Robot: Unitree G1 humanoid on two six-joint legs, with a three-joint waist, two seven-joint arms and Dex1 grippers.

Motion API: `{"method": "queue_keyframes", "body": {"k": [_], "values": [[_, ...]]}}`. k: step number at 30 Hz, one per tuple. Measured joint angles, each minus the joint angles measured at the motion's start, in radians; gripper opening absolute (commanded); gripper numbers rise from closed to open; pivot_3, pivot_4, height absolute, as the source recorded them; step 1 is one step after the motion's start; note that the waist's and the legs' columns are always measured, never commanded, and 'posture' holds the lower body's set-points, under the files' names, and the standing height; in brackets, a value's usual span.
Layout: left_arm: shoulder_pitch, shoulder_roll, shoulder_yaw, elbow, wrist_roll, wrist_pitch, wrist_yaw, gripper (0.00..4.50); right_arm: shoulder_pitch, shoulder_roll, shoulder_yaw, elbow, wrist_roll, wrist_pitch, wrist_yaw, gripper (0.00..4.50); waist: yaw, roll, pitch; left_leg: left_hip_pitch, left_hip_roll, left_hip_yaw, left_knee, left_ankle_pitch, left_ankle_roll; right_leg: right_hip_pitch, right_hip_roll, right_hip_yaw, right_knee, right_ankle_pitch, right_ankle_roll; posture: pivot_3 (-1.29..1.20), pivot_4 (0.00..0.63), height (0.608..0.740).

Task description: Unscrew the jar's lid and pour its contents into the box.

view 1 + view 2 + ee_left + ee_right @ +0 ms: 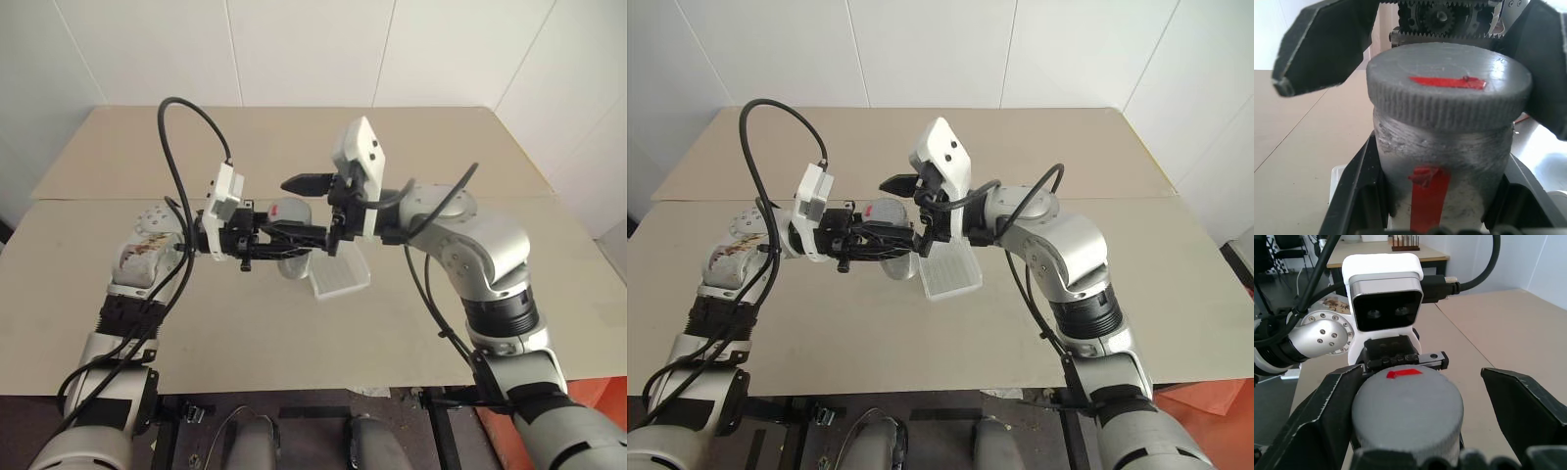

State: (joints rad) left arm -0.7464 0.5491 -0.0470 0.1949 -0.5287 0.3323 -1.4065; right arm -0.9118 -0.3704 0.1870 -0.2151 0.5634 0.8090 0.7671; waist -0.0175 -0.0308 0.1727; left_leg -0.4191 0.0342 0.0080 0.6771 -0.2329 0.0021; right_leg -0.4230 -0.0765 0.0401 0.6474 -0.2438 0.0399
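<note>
The left tool [257, 238] is clamped on the jar [1442, 161], holding it level above the surface [411, 333], just to the left of the box [341, 277]. The right tool [1415, 416] straddles the lid [1447, 90], fingers not yet seated, positioned to unscrew it.

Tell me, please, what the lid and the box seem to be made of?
Lid: probably matte grey plastic, going by its dull face and finely ribbed edge. Box: likely thin translucent white plastic, as the table shows faintly through it.
</note>
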Motion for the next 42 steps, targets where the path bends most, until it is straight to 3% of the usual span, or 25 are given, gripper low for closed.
{"method": "queue_keyframes", "body": {"k": [3,9,12,15,18,21,27,32,42], "values": [[0.0,0.0,0.003,0.0,0.0,0.0,0.002,1.93,0.0,0.004,0.003,0.003,0.001,-0.001,0.021,2.75,0.0,0.0,0.0,0.0,0.0,0.0,0.0,0.0,0.0,0.0,0.0,0.0,0.0,0.0,0.0,0.0,0.15,0.74],[0.0,0.003,0.005,-0.009,-0.02,0.006,-0.039,1.93,0.0,0.007,0.001,0.066,0.006,-0.094,0.155,2.75,0.0,0.0,0.0,0.0,0.0,0.0,0.0,0.0,0.0,0.0,0.0,0.0,0.0,0.0,0.0,0.0,0.15,0.74],[-0.003,0.004,-0.011,-0.069,-0.061,0.04,-0.137,1.93,-0.027,-0.005,0.003,0.179,0.038,-0.247,0.448,2.75,0.0,0.0,0.0,0.0,0.0,0.0,0.0,0.0,0.0,0.001,0.0,0.0,-0.001,0.0,0.0,0.0,0.15,0.74],[-0.016,0.014,-0.039,-0.112,-0.074,0.046,-0.175,1.93,-0.084,-0.003,0.031,0.309,0.068,-0.348,0.645,2.75,-0.001,0.0,0.0,0.0,0.0,0.0,0.001,0.0,0.0,0.001,0.001,0.0,0.0,0.0,0.0,0.0,0.15,0.74],[-0.024,0.054,-0.086,-0.159,-0.118,0.063,-0.181,1.93,-0.157,-0.051,0.147,0.414,0.191,-0.441,0.745,2.75,-0.007,0.001,0.0,0.001,0.001,0.0,0.0,0.0,0.0,0.0,0.001,0.0,0.0,0.0,0.0,0.0,0.15,0.74],[-0.024,0.089,-0.099,-0.175,-0.135,0.065,-0.181,1.93,-0.204,-0.072,0.237,0.47,0.252,-0.52,0.76,2.75,-0.013,0.001,0.001,0.001,0.001,0.0,0.0,0.0,0.0,0.0,0.001,0.0,0.001,0.0,0.0,0.0,0.15,0.74],[-0.012,0.085,-0.075,-0.178,-0.162,0.073,-0.195,1.93,-0.221,-0.049,0.283,0.521,0.255,-0.609,0.791,4.47,-0.012,0.001,0.001,0.001,0.001,0.0,0.001,0.0,0.0,0.0,0.001,0.0,0.001,0.0,0.0,0.0,0.15,0.74],[0.056,0.088,-0.02,-0.173,-0.162,0.074,-0.16,1.93,-0.163,-0.063,0.152,0.485,0.198,-0.601,0.755,4.47,-0.004,0.001,0.001,0.001,0.001,0.0,0.001,0.0,0.0,0.0,0.0,0.0,0.001,0.0,0.0,0.0,0.15,0.74],[0.129,0.067,0.054,-0.11,-0.076,-0.001,-0.002,1.93,0.06,-0.163,-0.004,0.064,0.119,-0.319,0.306,4.47,0.002,0.001,0.001,0.001,0.001,0.0,0.001,0.0,0.0,0.0,0.0,0.0,0.001,0.0,0.0,0.0,0.15,0.74]]}}
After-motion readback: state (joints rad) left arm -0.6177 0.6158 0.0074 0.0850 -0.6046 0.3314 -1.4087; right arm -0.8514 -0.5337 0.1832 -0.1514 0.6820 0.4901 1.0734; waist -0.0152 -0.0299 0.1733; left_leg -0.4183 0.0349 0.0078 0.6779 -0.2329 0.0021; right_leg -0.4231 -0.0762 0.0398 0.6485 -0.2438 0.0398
